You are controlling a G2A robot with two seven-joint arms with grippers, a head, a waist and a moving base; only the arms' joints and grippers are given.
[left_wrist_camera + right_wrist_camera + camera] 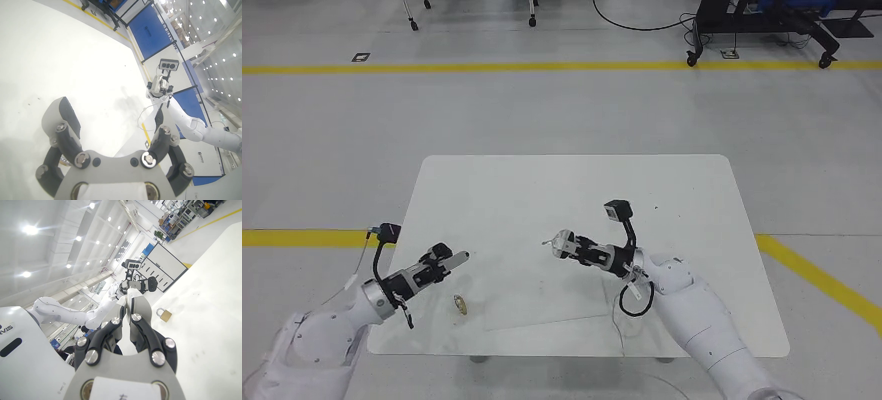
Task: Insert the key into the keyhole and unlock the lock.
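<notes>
The black-and-grey 2-finger left gripper [113, 111] holds its fingers spread wide. The matching right gripper [125, 298] pinches a thin silver metal key [546, 241] that juts beyond its fingertips.

White table [572, 190], rounded corners, grey floor around. Yellow floor line [492, 68] beyond it. Black wheeled cart [762, 30] and loose cable [642, 22] farther off.
</notes>
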